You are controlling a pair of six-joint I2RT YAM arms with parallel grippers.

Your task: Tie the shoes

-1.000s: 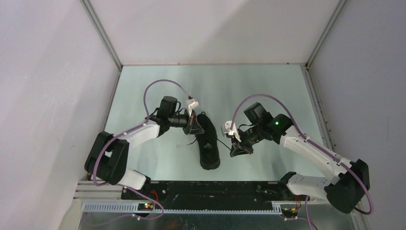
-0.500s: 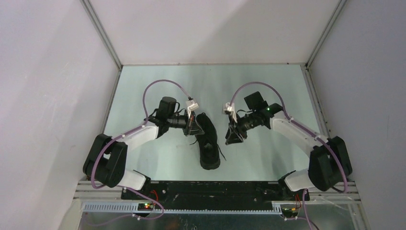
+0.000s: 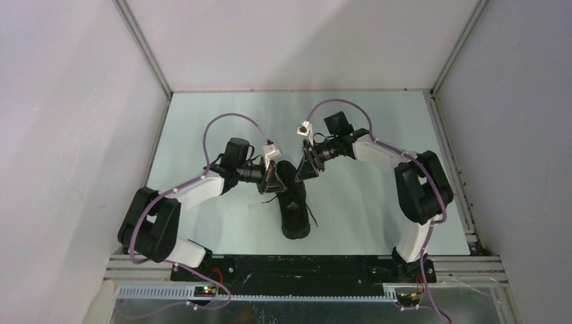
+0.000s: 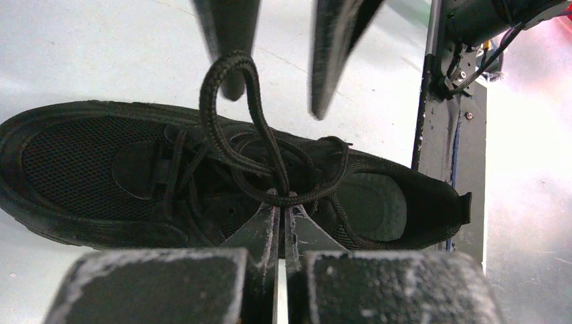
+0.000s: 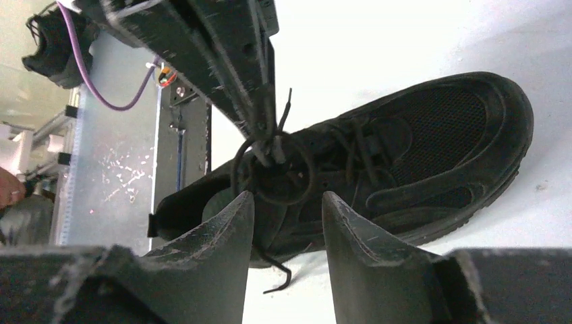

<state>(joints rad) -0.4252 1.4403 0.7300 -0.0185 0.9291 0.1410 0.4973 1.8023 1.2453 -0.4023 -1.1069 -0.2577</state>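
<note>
The black shoe (image 3: 295,214) lies on the table between both arms; its heel points at the arm bases. My left gripper (image 4: 283,201) is shut on a lace (image 4: 233,115), which stands up from its tips as a loop over the shoe's (image 4: 81,162) tongue. In the top view the left gripper (image 3: 272,179) sits at the shoe's left side, by the opening. My right gripper (image 3: 305,167) faces it from the right, open, with nothing between its fingers (image 5: 237,223). In the right wrist view the right gripper (image 5: 287,202) sits just short of the lace loop (image 5: 273,169), over the shoe (image 5: 432,135). A loose lace end (image 5: 276,280) curls on the table.
The pale green table (image 3: 364,121) is boxed in by grey walls at the left, back and right. A metal rail with wiring (image 3: 290,270) runs along the near edge, behind the shoe's heel in the wrist views (image 4: 438,101).
My right gripper has opened and swung from the shoe's right side toward the back and left, up to the laces opposite the left gripper. The left gripper has kept its hold.
</note>
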